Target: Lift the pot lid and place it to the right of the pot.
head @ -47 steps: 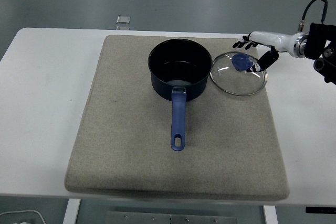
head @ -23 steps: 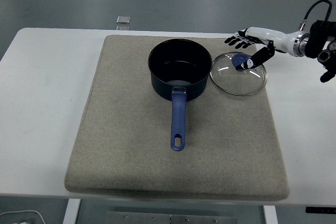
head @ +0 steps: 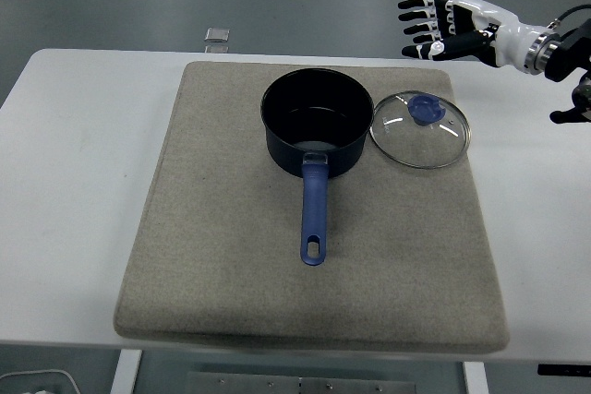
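A dark blue pot (head: 317, 119) with a long blue handle (head: 314, 209) stands uncovered on a beige mat (head: 231, 256). Its glass lid (head: 420, 130) with a blue knob (head: 426, 108) lies flat on the mat, right of the pot and close against its rim. My right hand (head: 434, 27) is lifted well above and behind the lid, fingers spread, holding nothing. My left arm is out of view.
The mat covers most of the white table (head: 74, 182). A small clear object (head: 217, 36) lies at the table's far edge behind the mat.
My right hand has let go of the lid's knob and risen up and back from it, fingers opening. The lid has stayed in place beside the pot.
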Controlling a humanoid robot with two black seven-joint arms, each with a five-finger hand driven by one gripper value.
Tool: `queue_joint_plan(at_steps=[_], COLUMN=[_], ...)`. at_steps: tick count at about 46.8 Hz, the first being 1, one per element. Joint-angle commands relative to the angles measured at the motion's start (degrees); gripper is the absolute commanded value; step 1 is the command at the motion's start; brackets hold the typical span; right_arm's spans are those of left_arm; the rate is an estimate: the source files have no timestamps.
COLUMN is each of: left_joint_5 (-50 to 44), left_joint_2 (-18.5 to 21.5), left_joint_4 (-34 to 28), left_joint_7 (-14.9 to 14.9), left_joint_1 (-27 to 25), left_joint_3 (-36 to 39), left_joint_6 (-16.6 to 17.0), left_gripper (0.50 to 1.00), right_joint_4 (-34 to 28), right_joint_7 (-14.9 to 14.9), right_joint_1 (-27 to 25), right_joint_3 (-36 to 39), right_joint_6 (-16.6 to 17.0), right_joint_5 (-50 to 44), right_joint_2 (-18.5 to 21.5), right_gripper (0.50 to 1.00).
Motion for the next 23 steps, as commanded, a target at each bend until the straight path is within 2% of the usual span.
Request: queue_joint_plan(at_steps=[1,23], left_joint_5=[0.0,0.0], left_joint_2=[0.0,0.0], left_joint_4=[0.0,0.0], left_joint_7=[0.0,0.0], left_joint_1=[0.0,0.0], left_joint_3=[0.0,0.0], left_joint_6=[0.0,0.0], left_gripper=[1.0,1.0], right_joint_4=[-0.61,-0.88], right_joint_7=[0.01,-0.08], right_joint_1=[-0.2,-2.66], right_joint_3=[0.01,0.01], right_joint_6=[-0.11,0.06], right_joint_5=[5.84,34.23], right_joint_2=[0.01,1.68], right_gripper=[0.858,0.856])
